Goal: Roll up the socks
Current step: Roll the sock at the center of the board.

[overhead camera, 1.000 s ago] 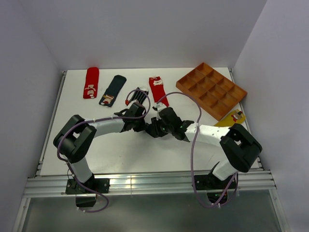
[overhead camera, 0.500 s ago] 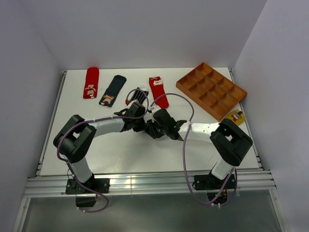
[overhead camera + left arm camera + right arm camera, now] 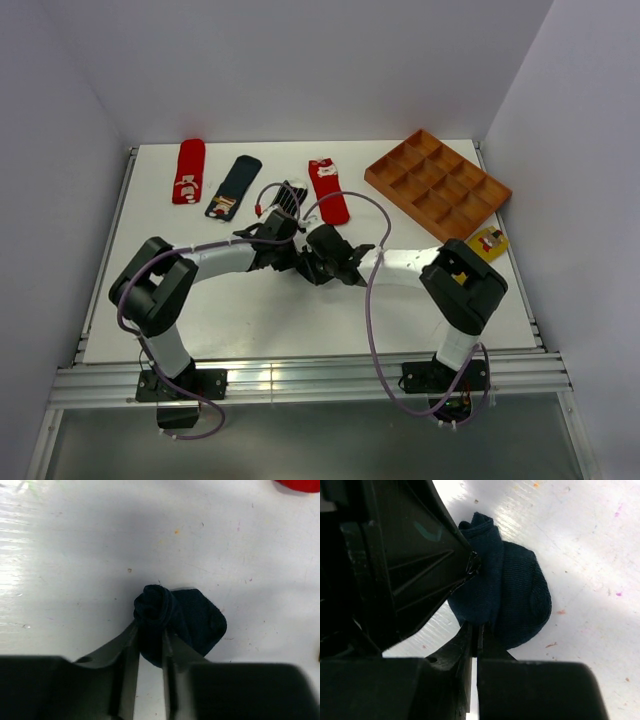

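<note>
Bunching half-rolled w/ toe flat, plain navy fabric sock (image 3: 197, 622) sits pinched in left end effector (image 3: 150, 632); right end effector (image 3: 474, 632) fully closed.

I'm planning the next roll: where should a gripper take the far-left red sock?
Probably the near end of the red sock, from straight above: it lies flat, lengthwise front to back, so that short edge can be pinched and rolled onward.

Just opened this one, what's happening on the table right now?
Both arms meet over a small plain navy fabric sock, partly rolled. The left gripper pinches the rolled end. The right gripper is shut at the sock's edge, grip unclear. A red fabric sock with white marks lies flat at the back left.
</note>
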Robot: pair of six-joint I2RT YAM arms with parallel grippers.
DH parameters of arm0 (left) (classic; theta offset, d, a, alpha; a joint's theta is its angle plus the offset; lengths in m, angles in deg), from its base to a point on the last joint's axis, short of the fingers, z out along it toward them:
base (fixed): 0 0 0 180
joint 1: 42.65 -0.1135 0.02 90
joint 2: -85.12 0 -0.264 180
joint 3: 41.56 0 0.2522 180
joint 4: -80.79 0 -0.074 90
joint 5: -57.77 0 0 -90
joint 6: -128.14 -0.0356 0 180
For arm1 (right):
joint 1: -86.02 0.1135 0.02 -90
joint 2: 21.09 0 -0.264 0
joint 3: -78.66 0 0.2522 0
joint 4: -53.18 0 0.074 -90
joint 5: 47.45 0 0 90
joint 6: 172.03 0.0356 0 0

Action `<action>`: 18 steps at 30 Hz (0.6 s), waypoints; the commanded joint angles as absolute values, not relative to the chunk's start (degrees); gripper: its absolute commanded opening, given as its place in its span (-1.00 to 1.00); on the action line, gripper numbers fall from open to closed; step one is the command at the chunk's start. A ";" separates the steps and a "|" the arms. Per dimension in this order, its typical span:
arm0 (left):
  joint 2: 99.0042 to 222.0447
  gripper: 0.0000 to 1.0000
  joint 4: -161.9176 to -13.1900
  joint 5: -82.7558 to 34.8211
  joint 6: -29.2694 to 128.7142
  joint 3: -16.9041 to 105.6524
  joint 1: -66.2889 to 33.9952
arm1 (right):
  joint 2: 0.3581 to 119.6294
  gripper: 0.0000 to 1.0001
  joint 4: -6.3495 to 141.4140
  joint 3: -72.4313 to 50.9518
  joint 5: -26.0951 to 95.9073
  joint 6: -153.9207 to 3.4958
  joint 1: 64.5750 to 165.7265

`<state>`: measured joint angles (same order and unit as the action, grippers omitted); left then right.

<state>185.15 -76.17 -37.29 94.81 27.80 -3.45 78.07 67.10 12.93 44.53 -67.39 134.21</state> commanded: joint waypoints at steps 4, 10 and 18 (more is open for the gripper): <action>177.85 -0.07 -77.98 -40.22 95.27 24.51 -2.39 | 80.34 -1.00 70.29 13.47 26.85 -59.46 127.61; 171.78 0.25 -79.91 -41.72 98.08 20.20 -3.01 | 82.27 -1.00 61.32 16.64 5.13 -48.66 117.58; 171.86 0.26 -84.30 -38.29 99.58 17.91 -3.10 | 90.71 -1.00 43.82 19.90 -11.41 -32.81 111.78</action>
<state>171.75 -80.46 -39.50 98.09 18.49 -3.10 88.23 49.88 18.33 -3.71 -40.27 112.50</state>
